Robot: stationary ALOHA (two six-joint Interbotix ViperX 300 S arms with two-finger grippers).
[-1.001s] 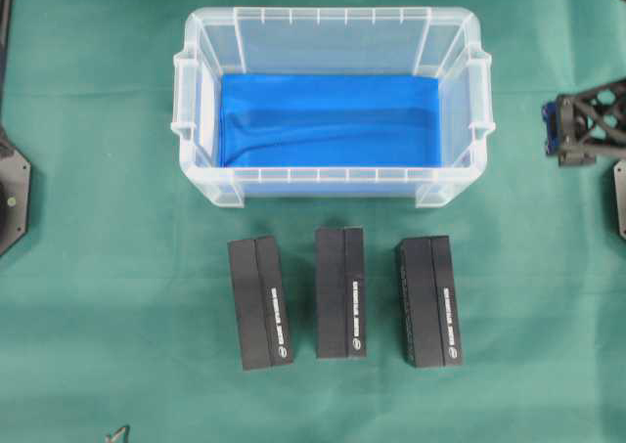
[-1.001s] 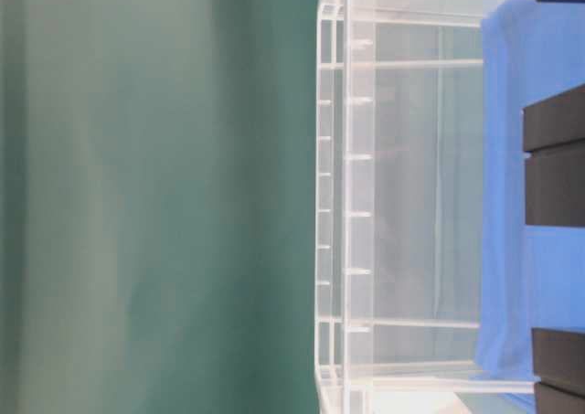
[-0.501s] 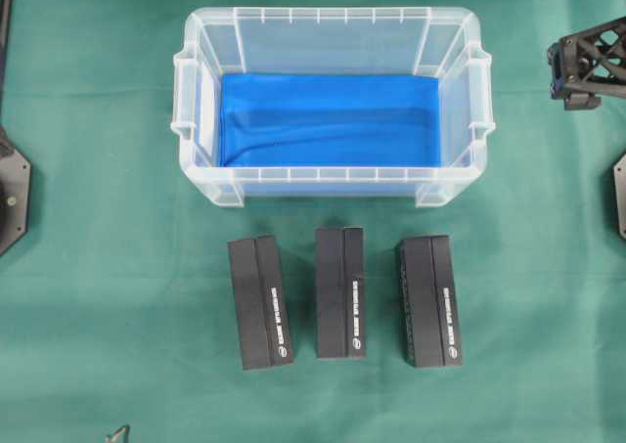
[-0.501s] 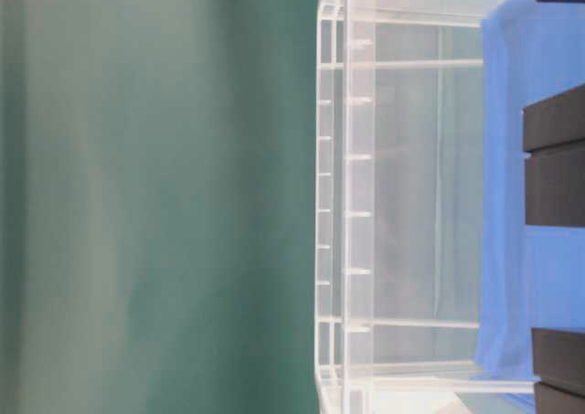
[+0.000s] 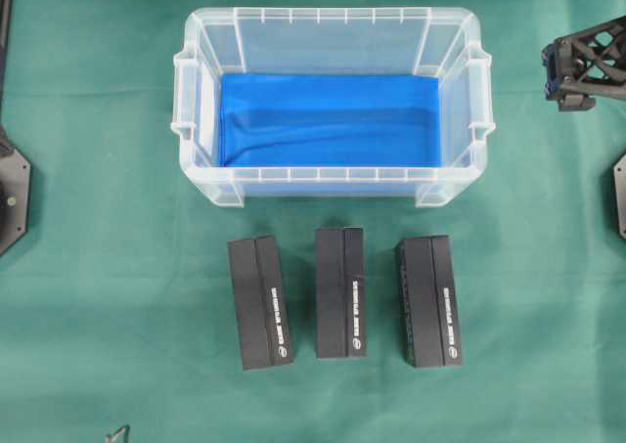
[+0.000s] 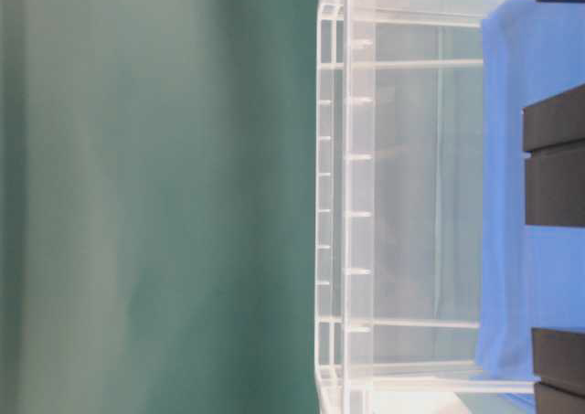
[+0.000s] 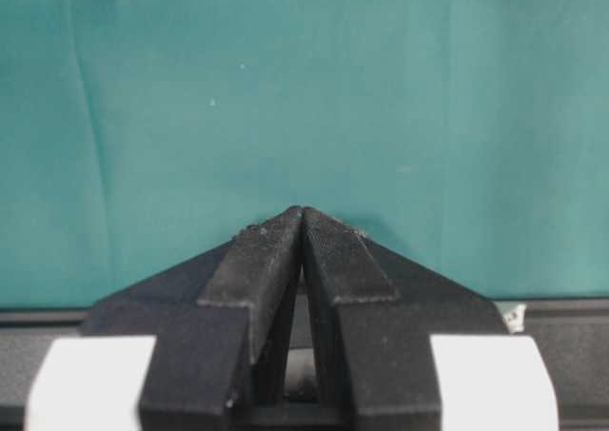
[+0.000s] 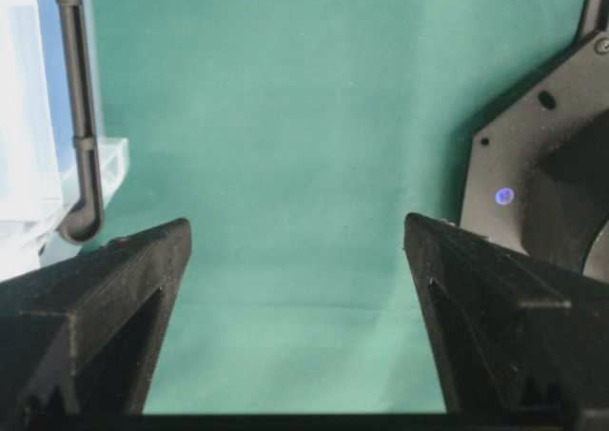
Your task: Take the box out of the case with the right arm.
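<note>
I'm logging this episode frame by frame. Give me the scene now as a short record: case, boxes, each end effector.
case: clear tub, blue lining, no box inside
boxes: three black ones on the green cloth in front of the case, left, middle, right
right end effector: open, empty, right of the case over the cloth
left end effector: shut, empty, over bare cloth

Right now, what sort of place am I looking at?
Probably a robot lab tabletop: green cloth, a clear plastic case with blue lining, three black boxes lined up, and a black end effector at the edge.
</note>
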